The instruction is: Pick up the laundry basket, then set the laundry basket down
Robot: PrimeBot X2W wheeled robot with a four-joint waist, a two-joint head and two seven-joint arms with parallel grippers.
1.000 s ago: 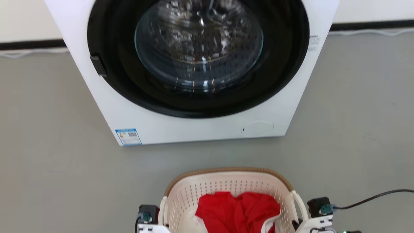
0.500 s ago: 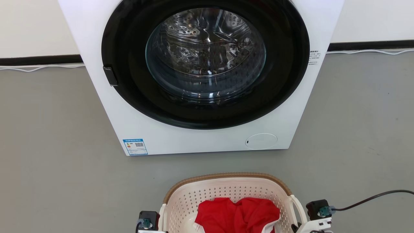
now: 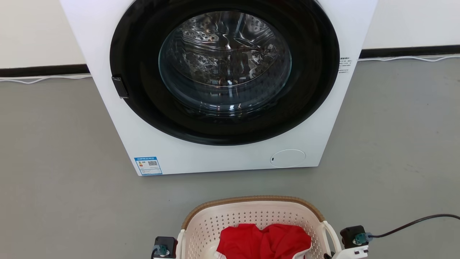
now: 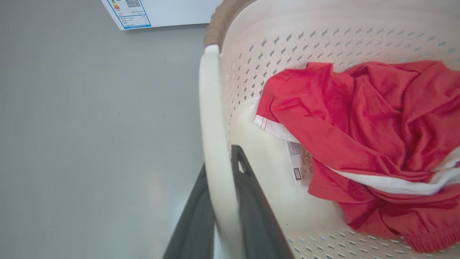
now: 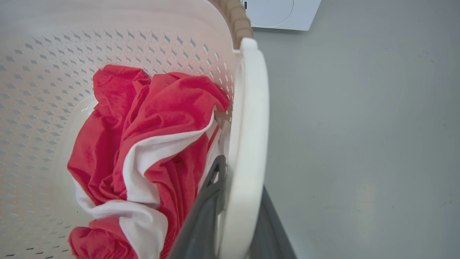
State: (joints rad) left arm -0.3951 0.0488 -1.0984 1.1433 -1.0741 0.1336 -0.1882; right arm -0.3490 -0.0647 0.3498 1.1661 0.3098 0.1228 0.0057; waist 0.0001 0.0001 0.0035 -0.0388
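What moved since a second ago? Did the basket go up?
Mostly the camera: the whole head view shifted, so the washer and laundry basket sit a little lower in it. Whether the basket itself rose, I cannot tell. Unchanged: left gripper and right gripper flank the basket, each shut on a handle now, red clothing inside.

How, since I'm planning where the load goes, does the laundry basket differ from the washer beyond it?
The laundry basket is far smaller than the washer. The basket is cream and perforated with a brown rim; the washer is smooth white with a black-ringed round door. The basket holds a red garment; the washer's drum looks empty through the glass. Both are pale-bodied.
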